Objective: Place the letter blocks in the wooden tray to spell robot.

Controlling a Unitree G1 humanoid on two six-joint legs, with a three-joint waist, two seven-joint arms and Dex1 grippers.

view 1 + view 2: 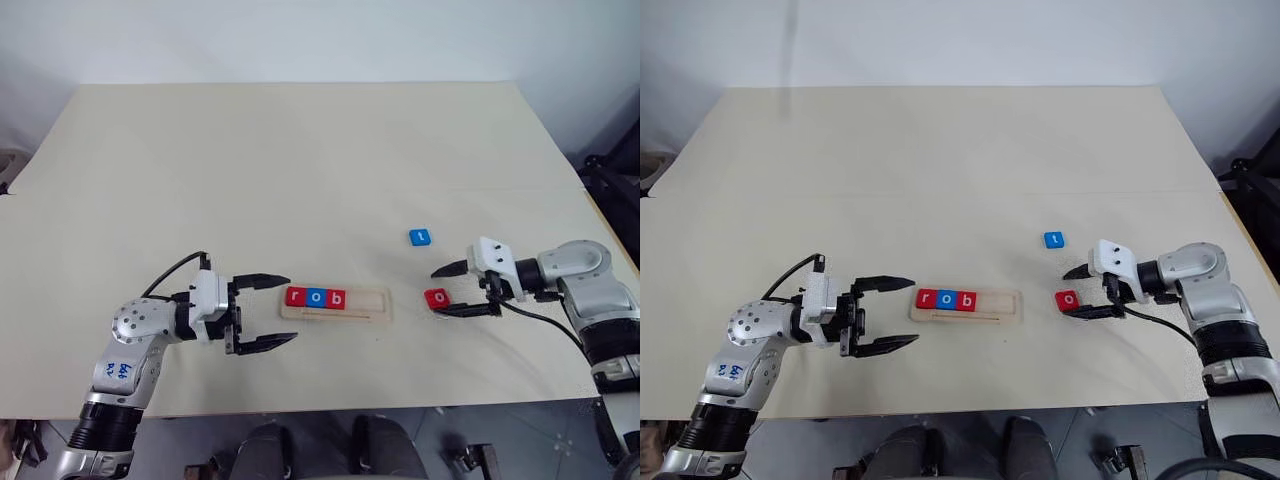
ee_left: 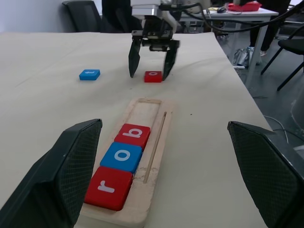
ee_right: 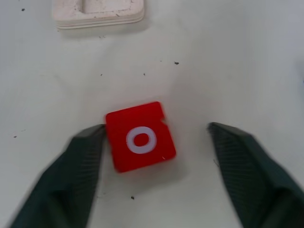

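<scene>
**Spotter:** Start wide. What's on the table?

**Me:** The wooden tray lies near my edge, long axis running left to right. Red r, blue o and red b fill its left end; the right end is bare.

**Spotter:** The arms?

**Me:** My left gripper hangs just off the tray's left end, fingers spread, holding nothing. My right gripper is off to the tray's right, fingers apart and straddling the red o block. From the wrist, one finger touches the tile's edge; the other stands clear. Not gripped yet, as I judge it.

**Spotter:** Anything in the way?

**Me:** The blue t sits near, farther up the table, clear of the path. The open slot lies straight left of the tile, so the right arm is plainly the nearer one.
</scene>
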